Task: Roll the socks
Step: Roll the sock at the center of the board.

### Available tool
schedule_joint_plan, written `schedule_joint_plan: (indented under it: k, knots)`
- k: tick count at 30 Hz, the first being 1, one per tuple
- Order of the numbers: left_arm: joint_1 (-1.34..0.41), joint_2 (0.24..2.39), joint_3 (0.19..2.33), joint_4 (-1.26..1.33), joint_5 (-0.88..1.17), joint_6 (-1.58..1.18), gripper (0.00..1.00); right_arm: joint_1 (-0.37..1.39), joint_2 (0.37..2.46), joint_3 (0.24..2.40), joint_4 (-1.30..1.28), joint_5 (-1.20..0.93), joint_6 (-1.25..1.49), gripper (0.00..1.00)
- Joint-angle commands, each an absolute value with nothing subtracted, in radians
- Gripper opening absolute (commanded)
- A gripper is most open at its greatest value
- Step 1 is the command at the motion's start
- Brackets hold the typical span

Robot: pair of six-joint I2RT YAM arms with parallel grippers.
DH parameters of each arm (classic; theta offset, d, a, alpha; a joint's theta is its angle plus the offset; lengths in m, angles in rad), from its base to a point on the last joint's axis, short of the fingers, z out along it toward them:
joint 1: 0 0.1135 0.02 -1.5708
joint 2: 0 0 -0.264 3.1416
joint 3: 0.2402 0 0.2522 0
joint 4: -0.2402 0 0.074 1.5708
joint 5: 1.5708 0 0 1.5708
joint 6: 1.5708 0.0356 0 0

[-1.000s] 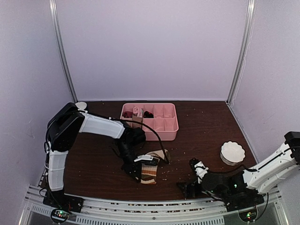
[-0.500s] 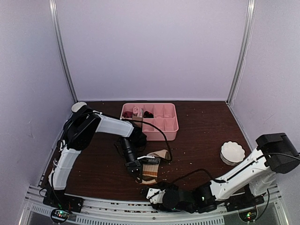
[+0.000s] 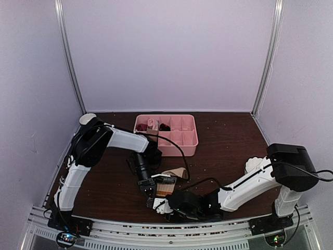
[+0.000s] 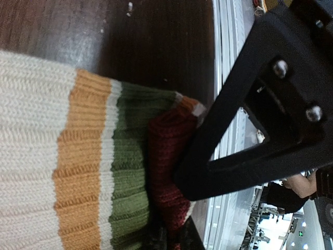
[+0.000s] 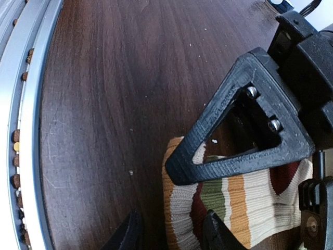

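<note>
Since a second ago the right arm has swung from the table's (image 3: 104, 172) right side across to its near edge, ending at the sock (image 3: 166, 186). That striped sock lies flat near the front middle of the table, and its maroon end is folded over. The left gripper (image 3: 150, 183) is clamped tight on that fold. A second sock I cannot make out. To roll well, I judge the right fingers should take the full thickness of the edge close beside the left's pinch. Both should then turn the fold over together, evenly and snugly, keeping the sock straight so the roll does not skew. The right gripper (image 5: 171, 234) sits at the same end, jaws partly apart. The sock's beige corner lies between them and one finger is clear of the cloth, so it holds nothing yet.
</note>
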State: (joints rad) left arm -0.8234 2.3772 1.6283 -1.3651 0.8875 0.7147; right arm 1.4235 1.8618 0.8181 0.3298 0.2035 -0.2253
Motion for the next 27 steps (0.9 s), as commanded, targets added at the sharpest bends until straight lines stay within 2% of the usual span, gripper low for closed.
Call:
schedule_joint_plan:
  k: [1, 8, 14, 16, 18, 19, 20, 21, 22, 27]
  knots:
    - [-0.818, 2.395, 1.641, -1.387, 0.859, 0.745, 0.04, 1.399, 1.912, 0.853, 0.31, 0.149, -0.227, 0.35]
    - [-0.814, 2.346, 1.624, -1.406, 0.86, 0.816, 0.14, 1.339, 1.953, 0.847, 0.299, 0.122, -0.138, 0.21]
    - [-0.785, 2.258, 1.61, -1.38, 0.881, 0.836, 0.23, 1.329, 1.95, 0.782, 0.27, 0.02, -0.037, 0.0]
    - [-0.778, 2.216, 1.592, -1.343, 0.869, 0.828, 0.34, 1.329, 1.938, 0.759, 0.264, -0.013, 0.006, 0.0]
    - [-0.773, 2.148, 1.55, -1.259, 0.832, 0.796, 0.52, 1.33, 1.924, 0.744, 0.254, -0.051, 0.055, 0.0]
    - [-0.771, 2.099, 1.517, -1.207, 0.807, 0.774, 0.65, 1.329, 1.918, 0.737, 0.254, -0.068, 0.085, 0.0]
    - [-0.769, 2.027, 1.48, -1.139, 0.774, 0.735, 0.92, 1.328, 1.914, 0.727, 0.261, -0.095, 0.112, 0.0]
    - [-0.769, 1.97, 1.433, -1.079, 0.721, 0.705, 0.97, 1.328, 1.912, 0.719, 0.266, -0.112, 0.135, 0.0]
    - [-0.769, 1.91, 1.401, -1.015, 0.674, 0.674, 0.98, 1.327, 1.914, 0.713, 0.267, -0.125, 0.169, 0.0]
    - [-0.766, 1.657, 1.256, -0.742, 0.391, 0.549, 0.98, 1.301, 1.942, 0.694, 0.302, -0.22, 0.28, 0.0]
